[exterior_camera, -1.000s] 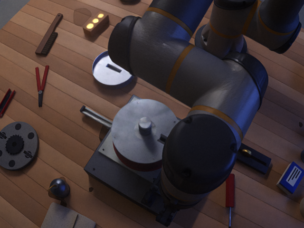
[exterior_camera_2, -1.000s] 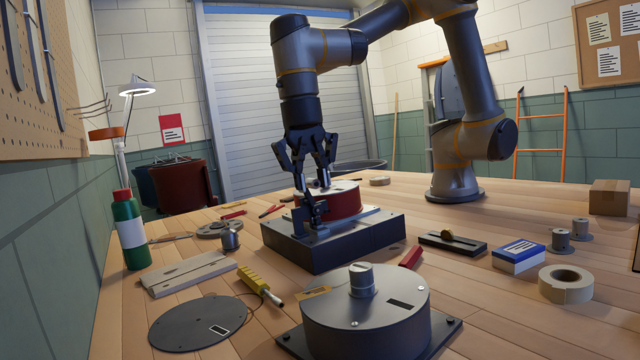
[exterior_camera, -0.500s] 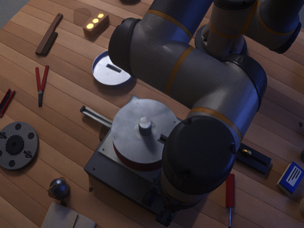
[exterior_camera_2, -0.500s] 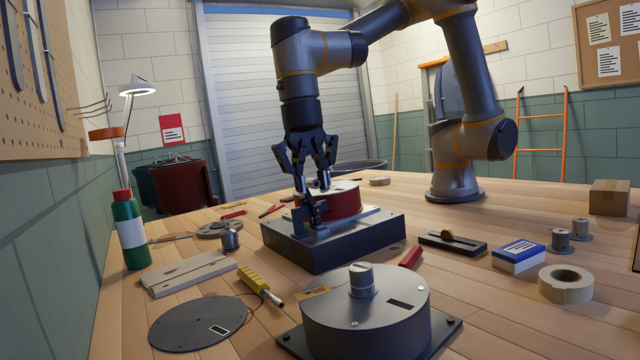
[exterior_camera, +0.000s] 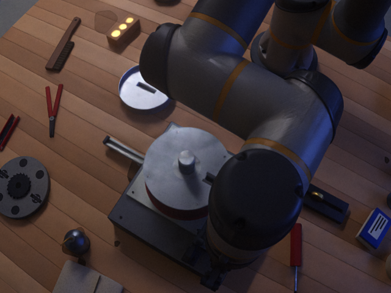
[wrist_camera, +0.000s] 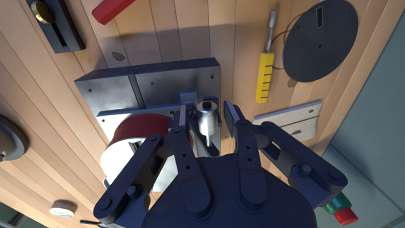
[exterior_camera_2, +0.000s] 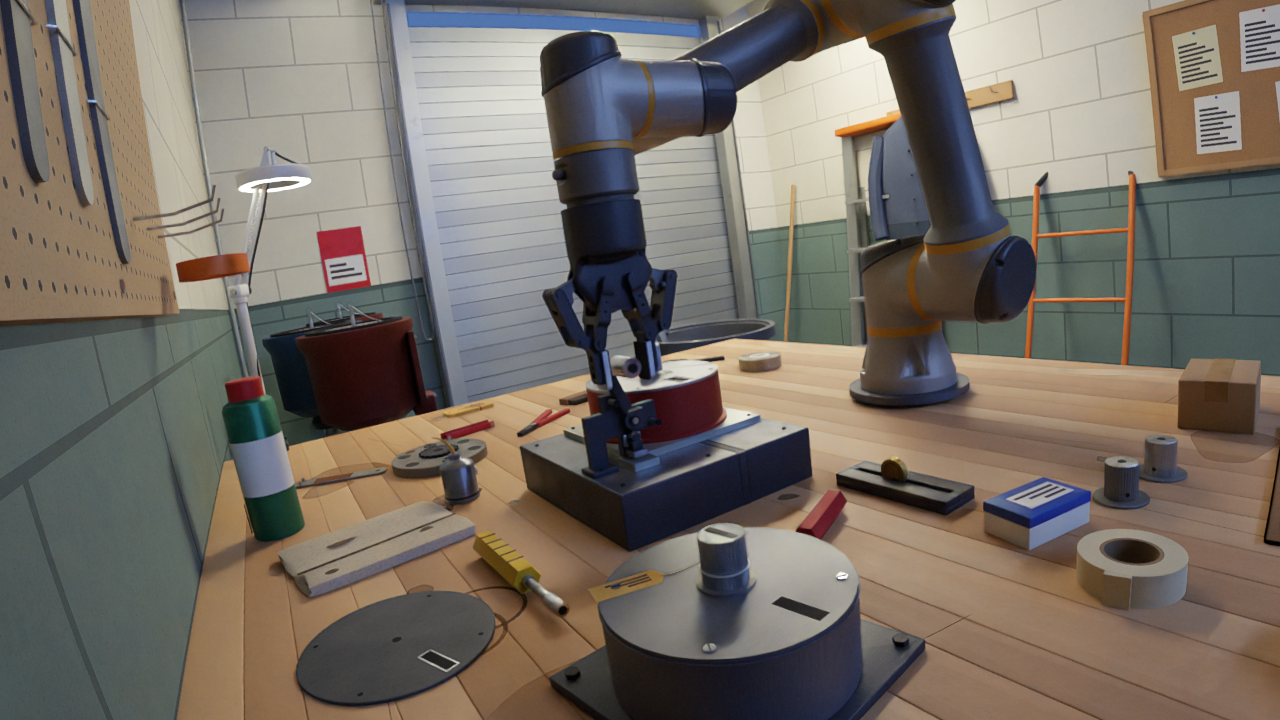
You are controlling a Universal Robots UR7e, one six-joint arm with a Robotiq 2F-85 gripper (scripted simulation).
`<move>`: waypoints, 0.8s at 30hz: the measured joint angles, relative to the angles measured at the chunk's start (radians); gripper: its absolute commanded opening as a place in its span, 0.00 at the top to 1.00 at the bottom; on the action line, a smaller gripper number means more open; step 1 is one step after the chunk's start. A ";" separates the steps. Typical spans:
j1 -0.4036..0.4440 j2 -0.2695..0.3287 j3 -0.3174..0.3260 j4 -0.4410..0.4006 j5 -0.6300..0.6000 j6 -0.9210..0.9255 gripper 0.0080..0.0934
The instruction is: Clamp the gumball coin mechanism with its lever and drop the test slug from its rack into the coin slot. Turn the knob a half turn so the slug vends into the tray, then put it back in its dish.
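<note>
The clamp lever's steel handle [wrist_camera: 207, 119] stands raised at the front of the dark fixture block [exterior_camera_2: 667, 466], and my gripper [wrist_camera: 206, 113] is open around it, holding nothing. Behind the lever sits the gumball coin mechanism [exterior_camera: 186, 172], a red drum with a silver top, a centre knob [exterior_camera: 186, 161] and a coin slot [exterior_camera: 209, 178] beside my wrist. The brass test slug [exterior_camera_2: 893, 468] stands in its dark rack [exterior_camera_2: 904, 486] to the right of the block. The round silver dish [exterior_camera: 142, 91] lies beyond the mechanism, partly under my arm.
My arm's base [exterior_camera_2: 908, 385] stands behind the work. A second grey mechanism [exterior_camera_2: 729, 627] sits at the near edge, with a dark slotted disc [exterior_camera_2: 396, 645], a yellow-handled tool [exterior_camera_2: 510, 560] and a grey board [exterior_camera_2: 376, 544]. A red screwdriver [exterior_camera: 296, 249] lies right of the block.
</note>
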 measured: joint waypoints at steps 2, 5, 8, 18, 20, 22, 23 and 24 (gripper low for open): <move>0.000 0.000 0.000 0.000 0.000 0.000 0.53; 0.000 0.000 0.000 0.000 0.000 0.000 0.53; 0.000 0.000 0.000 0.000 0.000 0.000 0.55; 0.000 0.000 0.000 0.000 0.000 0.000 0.78; 0.000 0.000 0.000 0.000 0.000 0.000 0.83; 0.000 0.000 0.000 0.000 0.000 0.000 0.88; 0.000 0.000 0.000 0.000 0.000 0.000 0.90; 0.000 0.000 0.000 0.000 0.000 0.000 0.92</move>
